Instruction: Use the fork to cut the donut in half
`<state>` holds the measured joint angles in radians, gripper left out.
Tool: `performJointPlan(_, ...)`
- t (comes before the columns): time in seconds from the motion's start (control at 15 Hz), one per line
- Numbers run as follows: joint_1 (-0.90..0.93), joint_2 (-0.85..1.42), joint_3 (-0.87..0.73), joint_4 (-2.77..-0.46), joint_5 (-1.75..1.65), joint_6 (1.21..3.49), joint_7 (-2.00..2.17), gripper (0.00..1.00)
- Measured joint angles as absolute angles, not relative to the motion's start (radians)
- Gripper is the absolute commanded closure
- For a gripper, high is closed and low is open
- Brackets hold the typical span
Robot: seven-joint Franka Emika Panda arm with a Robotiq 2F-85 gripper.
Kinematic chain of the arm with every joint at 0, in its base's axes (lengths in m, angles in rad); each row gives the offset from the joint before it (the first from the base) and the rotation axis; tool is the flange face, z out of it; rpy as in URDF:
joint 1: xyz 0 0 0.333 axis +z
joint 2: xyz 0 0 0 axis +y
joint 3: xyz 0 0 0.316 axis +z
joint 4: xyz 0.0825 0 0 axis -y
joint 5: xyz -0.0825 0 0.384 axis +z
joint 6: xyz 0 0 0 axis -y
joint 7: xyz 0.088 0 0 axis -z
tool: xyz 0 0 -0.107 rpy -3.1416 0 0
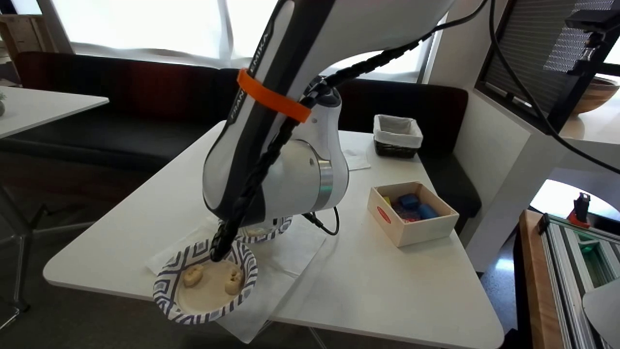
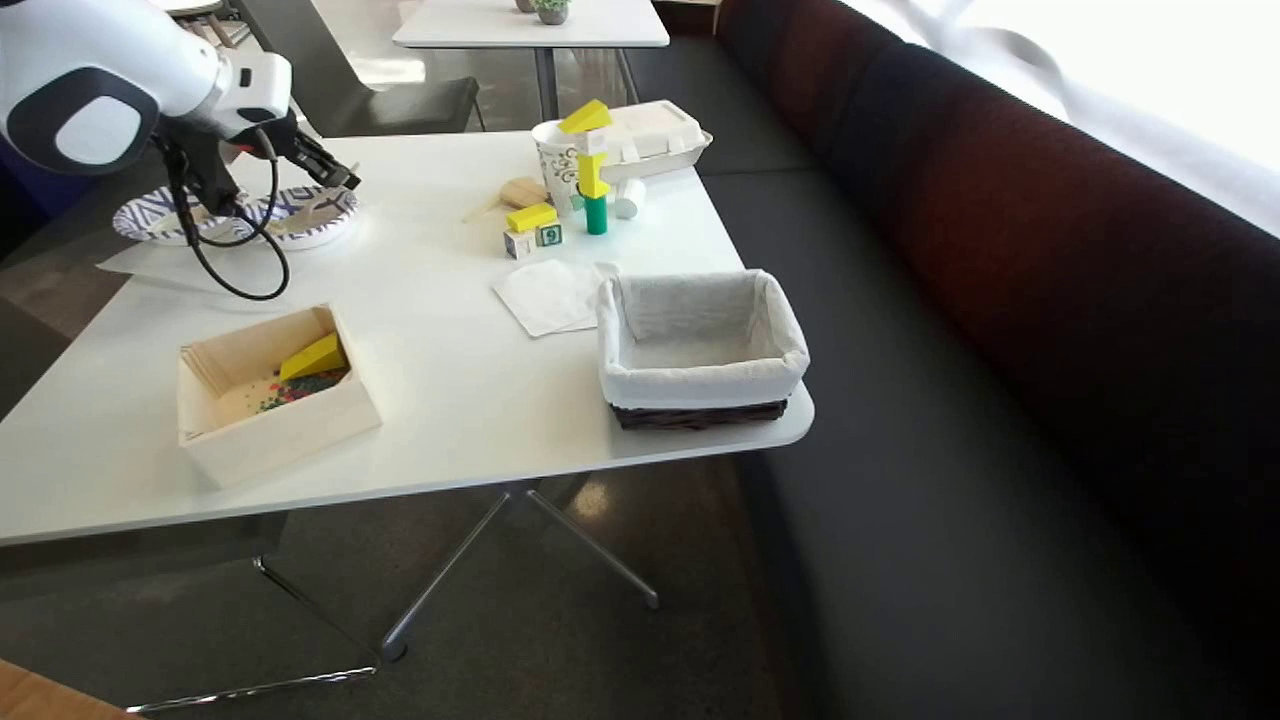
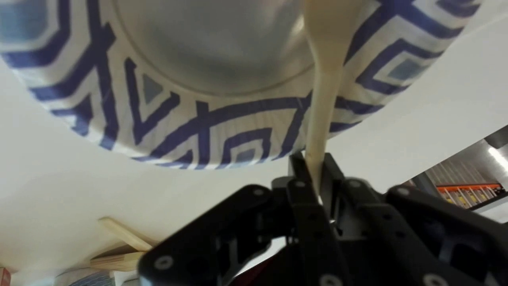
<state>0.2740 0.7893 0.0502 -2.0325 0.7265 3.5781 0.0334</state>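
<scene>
My gripper (image 3: 315, 163) is shut on the handle of the fork (image 3: 323, 95), a pale wooden utensil. Its widening head runs out at the top of the wrist view, so its tines do not show. The fork lies over a blue-and-white patterned bowl (image 3: 246, 139) with a shiny grey inside. In an exterior view my gripper (image 2: 345, 178) is low at a patterned bowl (image 2: 335, 222). The arm hides the gripper in an exterior view, where a patterned bowl (image 1: 169, 308) holds two small tan donut pieces (image 1: 193, 275). Another patterned bowl (image 1: 278, 228) behind it is partly hidden.
A wooden box (image 1: 426, 232) holds blue and yellow blocks. A cloth-lined basket (image 2: 700, 385) stands at a table corner near napkins (image 2: 550, 297). Stacked blocks (image 2: 593, 180), a patterned cup (image 2: 553, 160) and a white carton (image 2: 655, 140) stand on the table. The front bowl overhangs the table edge.
</scene>
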Motion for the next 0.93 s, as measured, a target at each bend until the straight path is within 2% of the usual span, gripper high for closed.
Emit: performJointPlan(0.93, 0.275, 0.715, -0.019, -2.08, 0.575, 3.364, 0.126, 0.97)
